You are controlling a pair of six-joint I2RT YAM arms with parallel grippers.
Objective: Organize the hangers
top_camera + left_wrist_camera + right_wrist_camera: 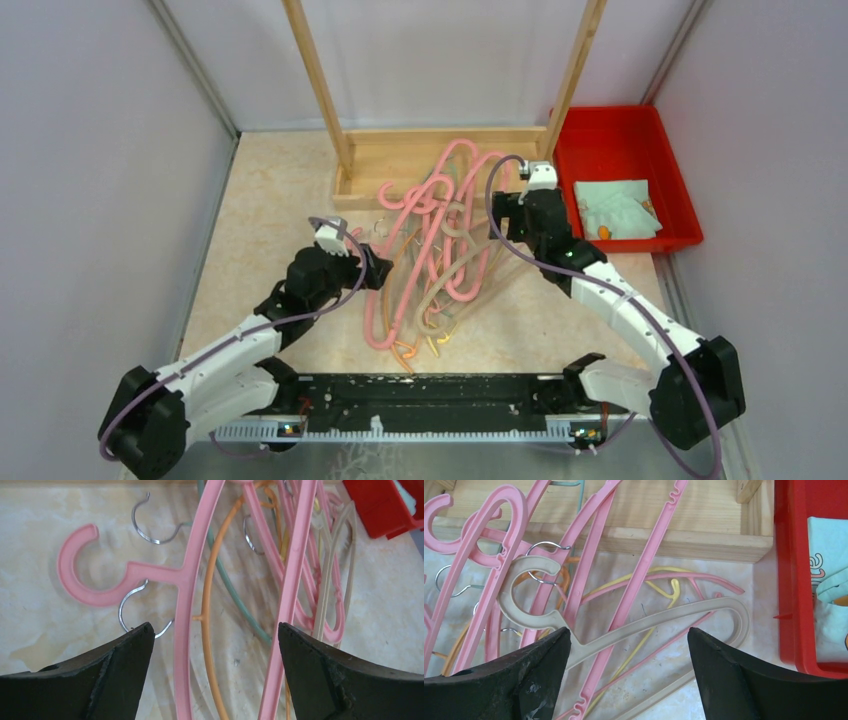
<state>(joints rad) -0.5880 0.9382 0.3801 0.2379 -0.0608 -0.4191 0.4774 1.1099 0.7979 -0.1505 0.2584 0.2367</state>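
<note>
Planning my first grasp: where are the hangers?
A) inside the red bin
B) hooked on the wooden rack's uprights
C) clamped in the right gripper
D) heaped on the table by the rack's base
D: the hangers lie tangled on the table against the wooden rack base; the red bin holds only cloth, and the right gripper is open, empty.

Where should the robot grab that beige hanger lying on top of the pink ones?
On the beige hanger, grip the thin shoulder bar beside its hook, coming straight down from above. It lies flat on top of the pink hangers, so that bar is uncovered, and the open right end effector sits right over it.
</note>
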